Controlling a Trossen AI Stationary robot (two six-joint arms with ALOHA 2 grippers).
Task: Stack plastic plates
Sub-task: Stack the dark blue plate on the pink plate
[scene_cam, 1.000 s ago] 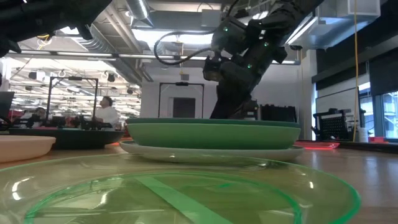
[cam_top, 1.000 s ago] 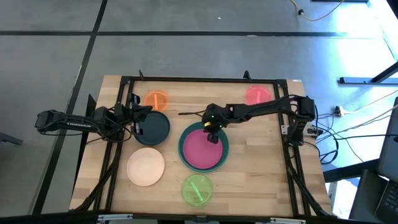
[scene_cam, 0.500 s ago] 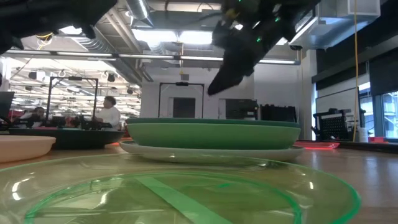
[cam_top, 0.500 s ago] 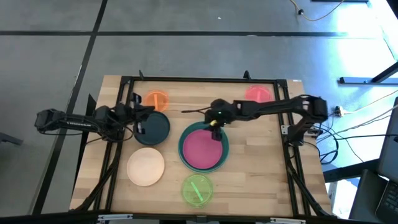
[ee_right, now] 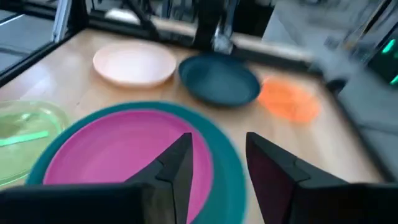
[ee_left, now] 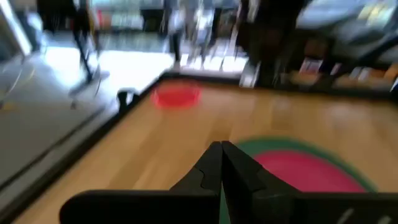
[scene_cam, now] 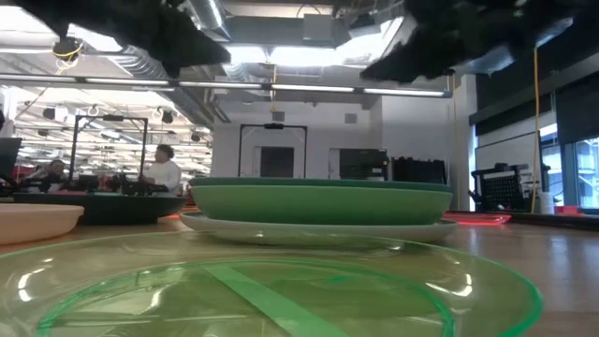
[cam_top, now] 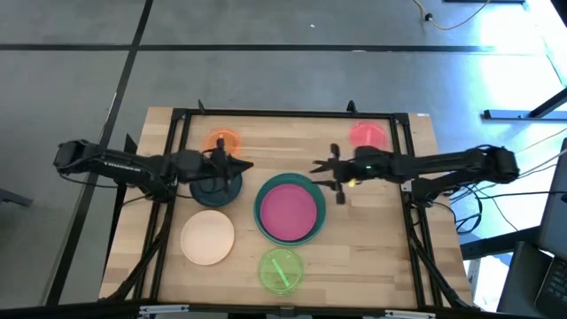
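Note:
A magenta plate [cam_top: 288, 213] lies in a teal plate [cam_top: 290, 186] at the table's middle. In the low view this stack shows a green plate [scene_cam: 323, 201] resting on a pale plate [scene_cam: 318, 227]. My right gripper [cam_top: 321, 175] hangs open in the air just right of the stack's far rim, holding nothing; the right wrist view shows its gap [ee_right: 217, 155] over the teal rim. My left gripper [cam_top: 241, 166] is shut, hovering over the navy plate [cam_top: 215, 183] and pointing at the stack [ee_left: 292, 171]. Peach [cam_top: 208, 239], lime [cam_top: 281, 270], orange [cam_top: 222, 142] and pink-red [cam_top: 367, 135] plates lie singly.
A black frame rail [cam_top: 292, 113] runs round the wooden table top. Bare wood [cam_top: 372, 239] lies right of the stack and between the orange and pink-red plates. People and desks show far behind the table in the low view.
My right gripper has opened, let go of the magenta plate's far edge, risen and drawn back toward the table's right edge. The magenta plate stays in the teal one. My left gripper has moved toward the table's right, to above the navy plate, staying shut.

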